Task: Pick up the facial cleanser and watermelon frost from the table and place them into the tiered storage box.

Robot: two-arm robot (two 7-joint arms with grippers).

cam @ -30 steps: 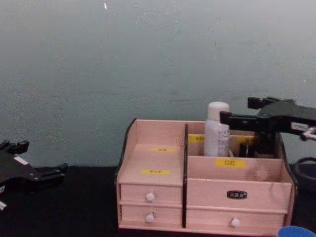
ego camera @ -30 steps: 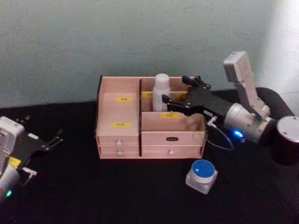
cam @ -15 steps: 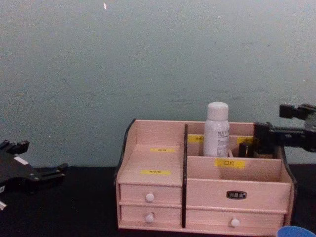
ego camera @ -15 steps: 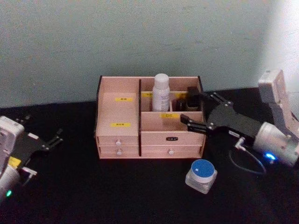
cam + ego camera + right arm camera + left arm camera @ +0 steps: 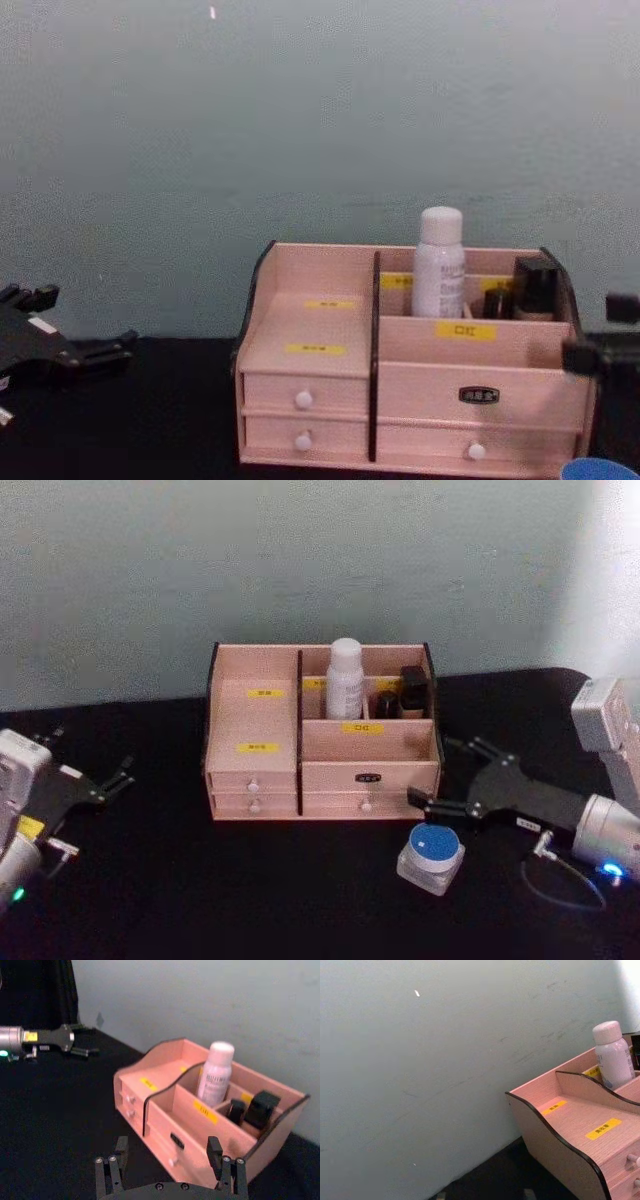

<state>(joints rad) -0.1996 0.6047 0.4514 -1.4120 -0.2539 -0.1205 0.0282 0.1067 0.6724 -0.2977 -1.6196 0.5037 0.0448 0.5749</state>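
My right jaws, spread wide and holding nothing, hang low off the front right corner of the tiered storage box [image 5: 255, 715]. The watermelon frost [image 5: 431, 855] sits just beyond that same corner on the tabletop [image 5: 250, 890], out in front of the box's drawers. It is upright, its blue lid facing up.

The jar lies just on my side of the open right jaws and a little below them, near but not touching. It is squat and square-bodied with its axis vertical, so I judge that no side offers a better grip than another. The coming move looks like a short drop and close around its body.

My left jaws rest parked well off the box's left end, also open and empty, far from the jar. The right arm is plainly the nearer one.

The facial cleanser [image 5: 344, 680] already stands upright inside the box, in the rear compartment just right of the dark divider. Small black containers [image 5: 413, 690] stand beside it toward the box's right end. The front compartment below them looks free.

The tabletop is flat and black, with open space around the jar. A plain pale wall [image 5: 300, 560] rises close behind the box.
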